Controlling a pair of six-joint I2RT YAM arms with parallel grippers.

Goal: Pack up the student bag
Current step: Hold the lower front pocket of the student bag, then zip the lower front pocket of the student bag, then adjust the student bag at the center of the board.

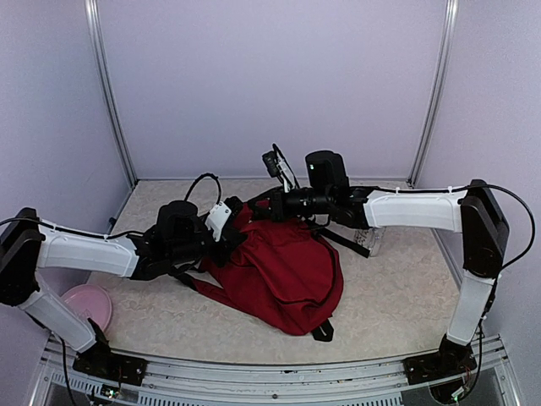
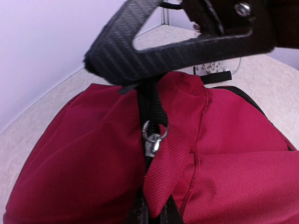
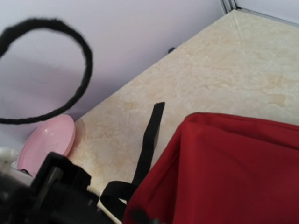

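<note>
The student bag (image 1: pixel 283 271) is a dark red backpack lying in the middle of the table, its top raised toward the back. My right gripper (image 1: pixel 272 204) is shut on the black pull tab of its zipper and holds it up; that gripper (image 2: pixel 219 21) shows at the upper right of the left wrist view. My left gripper (image 1: pixel 230 235) is at the bag's upper left edge. Its fingertips (image 2: pixel 140 215) pinch a fold of red fabric just below the metal zipper pull (image 2: pixel 153 138). The right wrist view shows the bag's red side (image 3: pixel 224 168) and a loose black strap (image 3: pixel 148 140).
A pink plate (image 1: pixel 86 305) sits at the near left of the table, also visible as a pink plate (image 3: pixel 46 140) beside the left arm. A pale patterned item (image 1: pixel 373 241) lies behind the bag on the right. Walls close in the left, back and right sides.
</note>
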